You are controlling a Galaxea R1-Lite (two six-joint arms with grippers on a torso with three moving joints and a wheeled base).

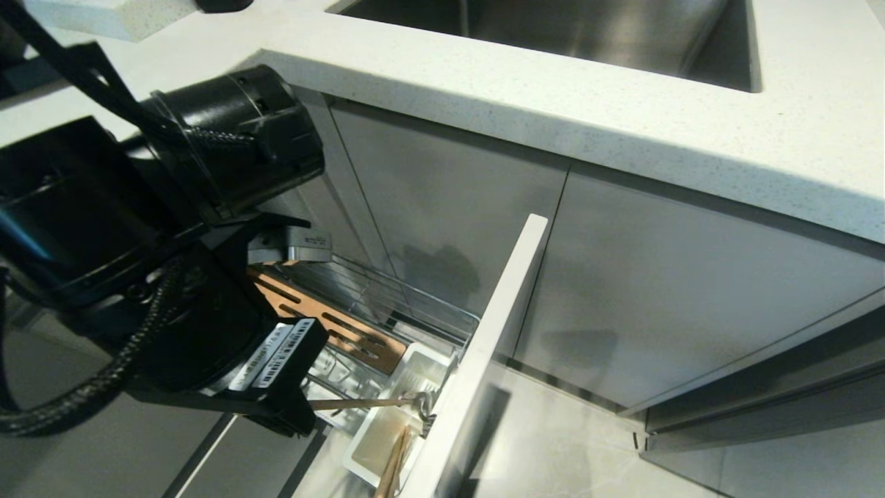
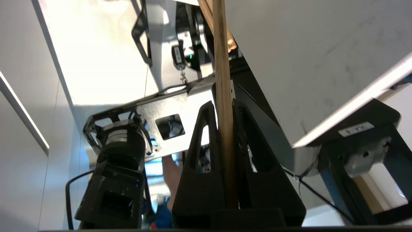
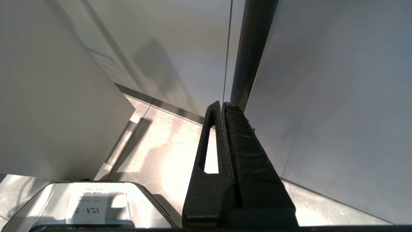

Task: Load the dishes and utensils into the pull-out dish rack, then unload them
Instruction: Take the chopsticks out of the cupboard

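White stone counter (image 1: pixel 622 124) with a steel sink (image 1: pixel 553 34) runs above grey cabinet doors (image 1: pixel 677 304), and below it the rack (image 1: pixel 387 304) stands pulled out, its wooden strip (image 1: pixel 332 325) and white caddy (image 1: pixel 387 429) beside the pale front panel (image 1: pixel 484 346). Over the rack the left gripper (image 2: pixel 225 106) is clamped on one chopstick (image 2: pixel 223 96), held level above the caddy, where another chopstick (image 1: pixel 394 463) leans. Away from the rack, the right gripper (image 3: pixel 222 106) hangs near the floor with fingers pressed together, empty.
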